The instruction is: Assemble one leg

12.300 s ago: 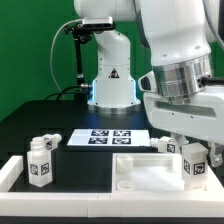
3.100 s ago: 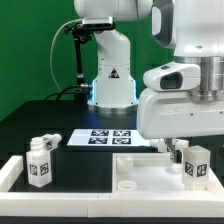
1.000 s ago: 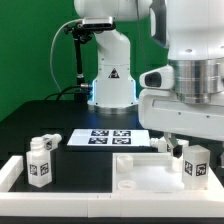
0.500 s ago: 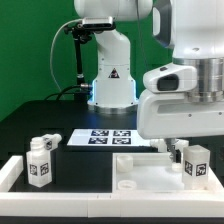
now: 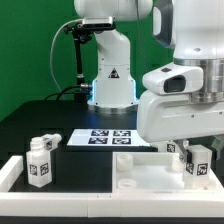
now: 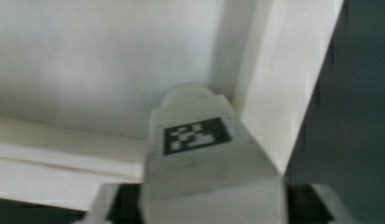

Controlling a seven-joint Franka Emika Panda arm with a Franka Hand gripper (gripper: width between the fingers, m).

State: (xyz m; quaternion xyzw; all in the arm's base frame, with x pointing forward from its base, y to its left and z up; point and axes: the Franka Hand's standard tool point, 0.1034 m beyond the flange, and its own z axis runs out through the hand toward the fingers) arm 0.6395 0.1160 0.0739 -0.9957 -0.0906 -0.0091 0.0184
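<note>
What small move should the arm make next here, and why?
Probably a turn of the wrist, to screw the leg in. In the wrist view a tagged leg fills the space directly under the camera, apparently between the fingers, though the gripper's closure isn't visible. The white tray-like piece lies close beside it.

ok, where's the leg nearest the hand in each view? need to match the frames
Exterior view: the leg stands at the exterior view's right, just below the arm's white housing, beside the white tray piece.
Wrist view: the leg fills the centre, its tag facing the camera; the hand's fingers are not clearly visible.
Shared landmark: the leg's own black-and-white tag, with the tray piece's white wall next to it.
</note>
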